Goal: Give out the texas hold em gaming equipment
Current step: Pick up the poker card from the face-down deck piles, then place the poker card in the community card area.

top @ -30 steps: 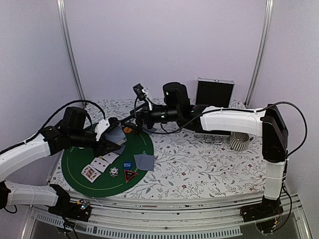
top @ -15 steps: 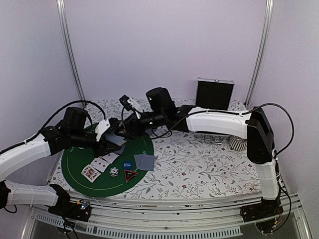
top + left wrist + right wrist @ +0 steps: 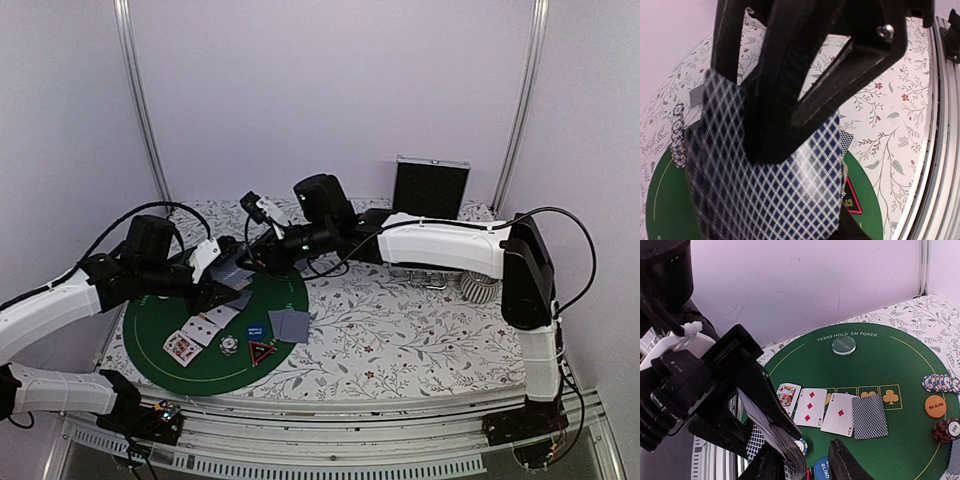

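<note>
My left gripper (image 3: 775,150) clamps the cards (image 3: 780,200). My right gripper (image 3: 805,465) straddles their edge, and I cannot tell whether it grips. I should pinch just the topmost one.

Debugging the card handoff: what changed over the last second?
The right gripper swung left to the deck of playing cards and now straddles the deck's edge; a grip isn't confirmed. The left gripper stayed clamped on the deck, and the face-up cards and chips on the green mat didn't move.
</note>
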Action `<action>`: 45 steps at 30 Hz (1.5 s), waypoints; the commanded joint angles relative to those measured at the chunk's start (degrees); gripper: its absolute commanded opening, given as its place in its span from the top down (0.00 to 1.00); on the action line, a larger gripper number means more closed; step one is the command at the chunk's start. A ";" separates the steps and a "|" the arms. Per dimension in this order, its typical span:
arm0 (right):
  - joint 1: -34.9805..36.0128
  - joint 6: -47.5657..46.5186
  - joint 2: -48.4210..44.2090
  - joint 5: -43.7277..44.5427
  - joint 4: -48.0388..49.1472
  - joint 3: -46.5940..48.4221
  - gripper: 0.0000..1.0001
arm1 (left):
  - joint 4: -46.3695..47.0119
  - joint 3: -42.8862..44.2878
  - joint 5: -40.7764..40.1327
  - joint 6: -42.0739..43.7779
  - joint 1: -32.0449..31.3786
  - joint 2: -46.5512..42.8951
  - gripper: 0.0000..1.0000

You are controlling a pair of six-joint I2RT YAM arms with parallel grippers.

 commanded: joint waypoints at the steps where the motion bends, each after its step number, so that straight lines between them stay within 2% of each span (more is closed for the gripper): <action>1: -0.48 0.13 -2.99 0.16 -1.52 0.24 0.67 | 0.44 -0.19 -0.49 0.35 -0.63 -0.94 0.65; 5: -0.45 -0.64 -4.00 1.95 -3.05 0.03 0.67 | 0.49 -0.19 -0.83 0.26 -0.63 -0.86 0.65; 12: -0.40 -1.16 -4.95 2.37 -4.72 0.11 0.77 | 0.44 -0.19 -1.21 0.28 -0.59 -0.77 0.65; 17: -0.42 -1.68 -5.85 2.38 -6.04 0.11 0.96 | 0.53 -0.19 -1.73 0.13 -0.63 -0.75 0.65; 27: -2.99 0.32 -9.77 -0.57 -5.66 -1.99 0.98 | 2.47 0.14 -8.43 -2.78 1.79 -1.07 0.64; 33: -6.95 10.81 -12.08 -4.80 6.47 -7.19 0.99 | 4.76 0.34 -11.26 -6.49 7.03 -1.55 0.64; 36: -7.59 15.38 -9.93 -2.89 9.53 -6.16 0.98 | 5.59 0.30 -12.47 -7.75 9.03 -2.11 0.64; 39: -7.97 23.63 -5.56 1.02 14.77 -5.50 0.99 | 6.38 0.25 -15.09 -8.67 10.54 -2.98 0.64; 45: -7.88 42.72 8.42 2.35 24.99 0.39 0.99 | 7.62 -0.26 -20.47 -9.15 12.68 -4.69 0.64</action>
